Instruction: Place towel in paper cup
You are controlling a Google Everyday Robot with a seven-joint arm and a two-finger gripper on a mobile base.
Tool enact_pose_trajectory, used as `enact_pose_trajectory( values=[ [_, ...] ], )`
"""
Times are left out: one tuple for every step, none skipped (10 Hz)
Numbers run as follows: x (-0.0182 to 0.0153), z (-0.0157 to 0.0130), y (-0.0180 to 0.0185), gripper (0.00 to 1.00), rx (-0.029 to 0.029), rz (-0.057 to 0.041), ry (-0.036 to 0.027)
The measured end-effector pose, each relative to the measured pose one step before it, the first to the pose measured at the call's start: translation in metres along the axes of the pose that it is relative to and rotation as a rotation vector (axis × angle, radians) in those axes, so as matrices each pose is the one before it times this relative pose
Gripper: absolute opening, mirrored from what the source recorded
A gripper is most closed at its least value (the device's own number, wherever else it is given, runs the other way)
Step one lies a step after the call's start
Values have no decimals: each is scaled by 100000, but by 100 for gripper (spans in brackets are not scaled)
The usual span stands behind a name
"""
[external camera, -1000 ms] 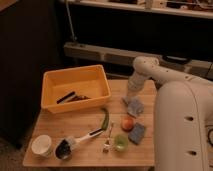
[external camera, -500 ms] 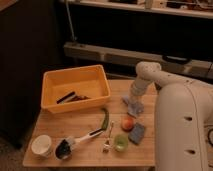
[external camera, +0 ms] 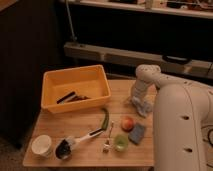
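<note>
Tabletop (external camera: 80, 125) of pale wooden slats, small and low, dim warm light. Dark floor around it, dark cabinet face on the left. A long pale rail or shelf edge (external camera: 115, 54) runs behind the table, and another shelf sits higher up near the top edge.

My gripper (external camera: 138, 101) is down at the table's right rear, at the end of my white arm (external camera: 146, 77), right on or just over the towel (external camera: 144, 107). The towel is a crumpled pale blue-grey cloth lying on the wood. The gripper is open, but I cannot tell if it actually touches the cloth. My white body (external camera: 182, 130) fills the right side and hides that edge of the table.

The paper cup (external camera: 42, 145) stands upright at the front left corner, well apart from the towel, across the whole table.

Other items:
- A yellow plastic bin (external camera: 75, 103) sits rear left with some dark items (external camera: 72, 96) inside that are too dim to name.
- A scoop (external camera: 65, 148) with a black head and white handle lies just beside the paper cup.
- A long green vegetable (external camera: 105, 119) lies near the middle.
- An orange-red fruit (external camera: 128, 123) is close in front of the towel.
- A blue sponge (external camera: 136, 133) is just beside the fruit.
- A small green cup (external camera: 120, 142) is near the front edge.
- A thin pale utensil (external camera: 108, 139) is left of the green cup.
</note>
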Motion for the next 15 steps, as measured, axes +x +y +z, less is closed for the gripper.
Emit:
enact_pose_trajectory(
  values=[
    [-17, -1363, -90, 80, -276, -214, -1300],
    [-25, -1340, 165, 80, -784, -669, -1444],
    [51, -1322, 108, 80, -1390, -760, -1385],
    [-32, -1152, -32, 80, -1127, -428, -1561],
    [-117, -893, -117, 80, -208, -149, -1565],
    [-50, -264, -44, 80, 156, -225, -602],
    [-91, 183, -196, 80, 847, -119, 100],
    [79, 574, -300, 80, 762, 459, 821],
    [48, 853, -316, 80, 717, 533, 1122],
    [134, 1432, -462, 80, 1182, 643, 2058],
    [64, 1846, -493, 80, 1537, 732, 2528],
    [31, 1263, -441, 80, 789, 951, 1353],
    [9, 608, -516, 80, 879, 856, 469],
    [-85, 396, -1030, 80, 1951, 1823, -197],
    [-97, -173, -277, 77, 925, 303, -454]
  ],
)
